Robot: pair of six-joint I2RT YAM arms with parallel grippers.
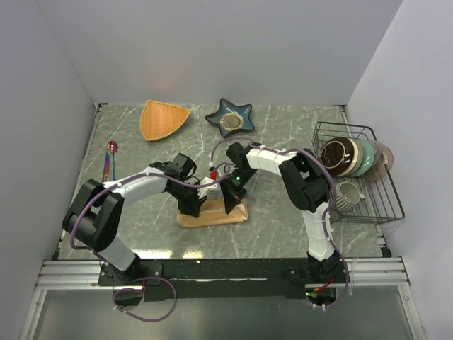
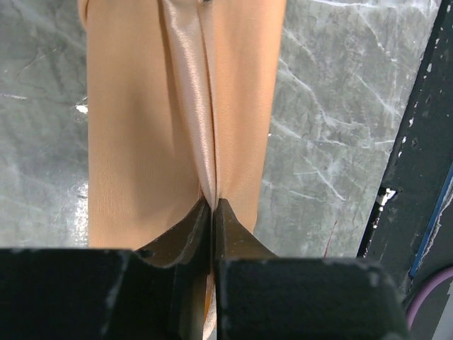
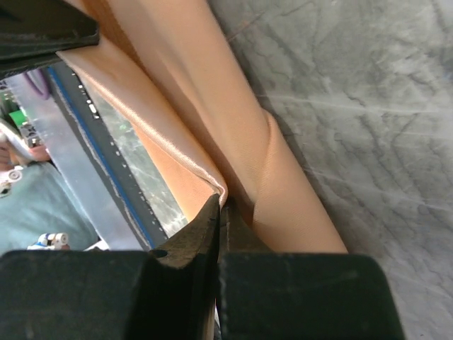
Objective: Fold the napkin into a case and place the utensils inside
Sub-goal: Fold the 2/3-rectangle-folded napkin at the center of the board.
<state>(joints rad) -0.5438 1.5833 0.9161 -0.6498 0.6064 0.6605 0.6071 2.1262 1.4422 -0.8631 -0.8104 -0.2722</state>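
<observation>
**Entry: peach-orange napkin, pinched by both grippers at mid-table**

1. The napkin [image 1: 212, 214]: a shiny peach-orange satin cloth, gathered into a narrow band. It is laid crosswise on the table [image 1: 283, 237], just toward 6 o'clock from the centre in the top view. In the left wrist view a raised, glossy fold is seen running up the middle of the cloth [image 2: 141, 142]. In the right wrist view an edge of the cloth [image 3: 212, 106] is seen lifted off the marbled surface.

2. The left gripper [image 1: 192, 205]: set at the 9 o'clock end of the napkin. Its jaws are seen pressed together on the raised central fold [image 2: 213, 205].

3. The right gripper [image 1: 232, 205]: set at the 3 o'clock end. Its jaws are closed on the lifted edge of the cloth [image 3: 221, 202].

4. The utensils [image 1: 110, 159]: iridescent purple-pink cutlery with a round-bowled spoon uppermost, laid at 9 o'clock on the table, well apart from the napkin. The number of pieces cannot be told.

5. An orange fan-shaped dish [image 1: 164, 119]: placed at 11 o'clock.

6. A teal star-shaped dish [image 1: 231, 118]: placed at 12 o'clock, beside the fan-shaped dish.

7. A wire rack [image 1: 361, 220]: placed at 3 o'clock, with bowls [image 1: 340, 156] stacked on edge and a ribbed white cup [image 1: 347, 197] inside.
</observation>
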